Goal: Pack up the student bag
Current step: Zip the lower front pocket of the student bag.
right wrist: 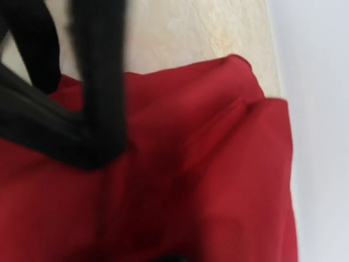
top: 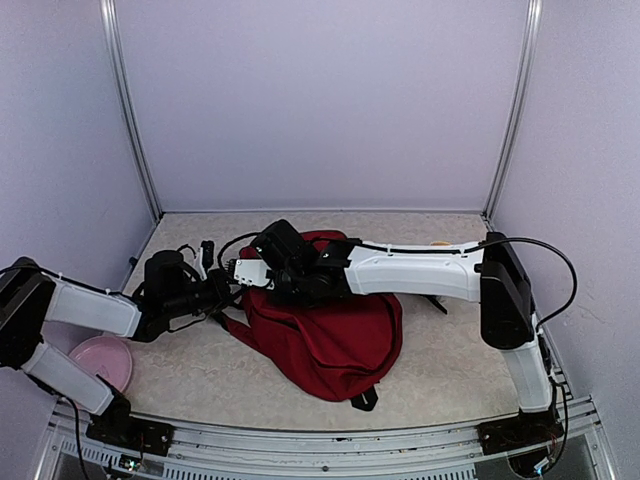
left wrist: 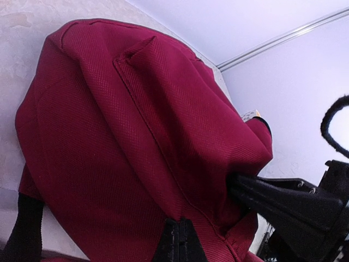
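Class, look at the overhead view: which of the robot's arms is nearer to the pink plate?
Left. The left arm folds around the pink plate, right beside it. The right arm reaches across the student bag, well off to the plate's right.

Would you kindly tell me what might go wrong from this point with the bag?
1. Both hands, left and right, are shut close together at the bag's left edge in the top view, so they might collide.
2. The right hand seems to pinch only a thin fold of fabric, which may slip when pulled.
3. A black strap lies right by the right hand and could tangle.
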Robot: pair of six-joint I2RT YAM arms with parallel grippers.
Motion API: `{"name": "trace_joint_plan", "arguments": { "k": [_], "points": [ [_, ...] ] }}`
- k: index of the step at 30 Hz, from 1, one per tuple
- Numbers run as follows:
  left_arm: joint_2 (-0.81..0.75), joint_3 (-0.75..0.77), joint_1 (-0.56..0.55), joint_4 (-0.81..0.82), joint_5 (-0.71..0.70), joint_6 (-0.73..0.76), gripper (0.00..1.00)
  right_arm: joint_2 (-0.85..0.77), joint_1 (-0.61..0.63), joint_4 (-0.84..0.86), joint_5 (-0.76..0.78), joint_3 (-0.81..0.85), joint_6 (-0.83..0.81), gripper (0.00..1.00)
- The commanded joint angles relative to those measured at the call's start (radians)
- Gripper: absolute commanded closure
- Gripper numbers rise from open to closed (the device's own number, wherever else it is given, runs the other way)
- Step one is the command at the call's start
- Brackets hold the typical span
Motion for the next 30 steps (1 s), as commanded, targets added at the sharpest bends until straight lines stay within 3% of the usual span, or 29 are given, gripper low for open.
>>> {"name": "trace_joint_plan", "arguments": {
  "k": [1,9,13,24,30],
  "points": [
    [-0.029,-0.019,-0.014,-0.017,-0.003,0.041,1.0,-0.136,-0.052,0.033,-0.137,-0.044,0.241,1.0],
    [-0.054,-0.031,-0.018,-0.056,-0.016,0.056,1.0,-0.356,-0.213,0.397,-0.559,-0.428,0.702,1.0],
    [-0.085,-0.046,-0.017,-0.09,-0.043,0.074,1.0,-0.432,-0.285,0.607,-0.668,-0.615,0.87,1.0],
    [-0.171,-0.101,-0.007,-0.195,-0.151,0.079,1.0,-0.475,-0.419,0.842,-0.75,-0.779,1.067,1.0],
    [-0.219,-0.122,-0.004,-0.237,-0.185,0.098,1.0,-0.46,-0.431,0.79,-0.753,-0.73,1.008,1.0]
  ]
}}
